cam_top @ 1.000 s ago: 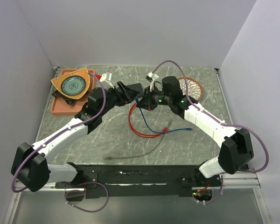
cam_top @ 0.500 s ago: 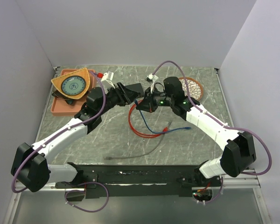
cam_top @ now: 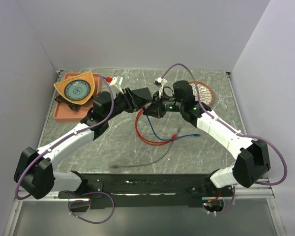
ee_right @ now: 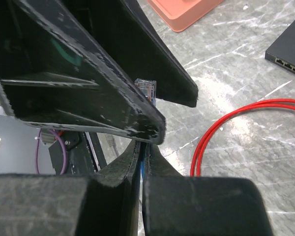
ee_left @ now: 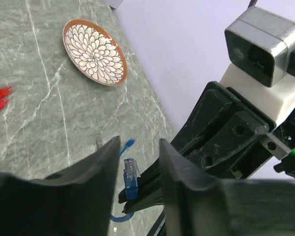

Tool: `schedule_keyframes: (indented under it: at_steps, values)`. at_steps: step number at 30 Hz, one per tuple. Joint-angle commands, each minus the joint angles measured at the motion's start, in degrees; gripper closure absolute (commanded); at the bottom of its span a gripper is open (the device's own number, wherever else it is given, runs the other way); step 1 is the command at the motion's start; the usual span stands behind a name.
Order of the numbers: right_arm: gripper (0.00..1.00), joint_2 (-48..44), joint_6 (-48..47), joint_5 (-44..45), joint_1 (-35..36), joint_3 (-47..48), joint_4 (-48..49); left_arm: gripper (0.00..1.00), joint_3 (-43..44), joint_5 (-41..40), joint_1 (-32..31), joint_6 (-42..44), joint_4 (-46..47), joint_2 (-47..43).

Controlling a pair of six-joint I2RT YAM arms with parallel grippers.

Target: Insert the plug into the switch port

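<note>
Left wrist view settles the question: the plug (ee_left: pixel 131 173) stands in the gap of the left pincer (ee_left: pixel 138 142), whose jaws are apart, one finger on either side of the plug and neither seen touching it. The plug sits nearer the finger on the picture's left. Its long axis runs roughly parallel with those fingers, clear tip toward their ends and blue boot toward the palm. The left pincer would therefore clamp across the plug's width, not its length (my reading, since it looks like a handover or a regrip).

Just below the plug, the right pincer (ee_right: pixel 141 147) has its jaws pressed together on the blue cable (ee_left: pixel 119 217), so the plug is carried in the air above the bench (ee_right: pixel 265 162). In the right wrist view the clear tip peeks over a left finger.

The switch (ee_right: pixel 290 49) lies well apart from the plug, to the plug's right in that view, past the red cable (ee_right: pixel 221 128) loop. A switch port (ee_right: pixel 285 62) shows on the edge facing that loop. The top external view shows me the switch partly hidden behind both grippers, so I cannot tell which arm is nearer it. The plug's tip does not yet point at the ports.
</note>
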Motion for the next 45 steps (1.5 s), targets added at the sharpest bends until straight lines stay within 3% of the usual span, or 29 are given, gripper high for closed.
schedule_keyframes:
  at_steps: [1,2,3,5,8,11,12,15,18,28,45]
  values:
    - [1.0,-2.51,0.37,0.05,-0.3,-0.1,2.5,0.65,-0.75,1.61,-0.01,0.57,3.41,-0.3]
    - [1.0,-2.42,0.37,0.05,-0.3,-0.1,2.32,0.7,-0.83,1.52,-0.01,0.57,3.41,-0.39]
    - [1.0,-2.25,0.2,-0.04,-0.3,-0.1,2.23,0.85,-0.75,1.26,-0.01,0.49,3.24,-0.48]
    - [1.0,-2.16,0.02,-0.04,-0.22,-0.01,1.97,0.99,-0.49,1.08,-0.01,0.4,2.71,-0.3]
    - [1.0,-2.33,0.37,1.18,-0.22,-0.01,1.79,0.99,-0.22,0.56,-0.01,-0.13,2.36,-0.13]
    - [0.79,-3.12,0.63,4.35,-0.3,0.16,1.44,0.99,-0.13,-0.76,-0.1,-1.62,1.74,-0.04]
    - [0.63,-3.38,0.72,6.18,-0.22,-0.1,1.7,0.99,0.04,-1.2,-0.1,-2.58,0.78,-0.04]
    - [0.41,-4.44,1.33,8.91,-0.22,-0.8,2.75,0.99,0.31,-2.87,-0.1,-3.9,-0.36,0.22]
    - [0.31,-5.06,2.13,10.41,-0.04,-1.59,3.55,0.99,0.31,-3.66,-0.1,-4.61,-0.9,0.31]
    - [0.32,-3.48,2.74,10.15,1.45,-0.72,5.48,0.99,1.18,-6.21,-0.19,-5.49,-3.35,0.14]
    - [0.59,-0.84,2.04,12.44,4.53,0.25,5.13,0.99,1.8,-7.62,-0.28,-6.99,-4.59,1.02]
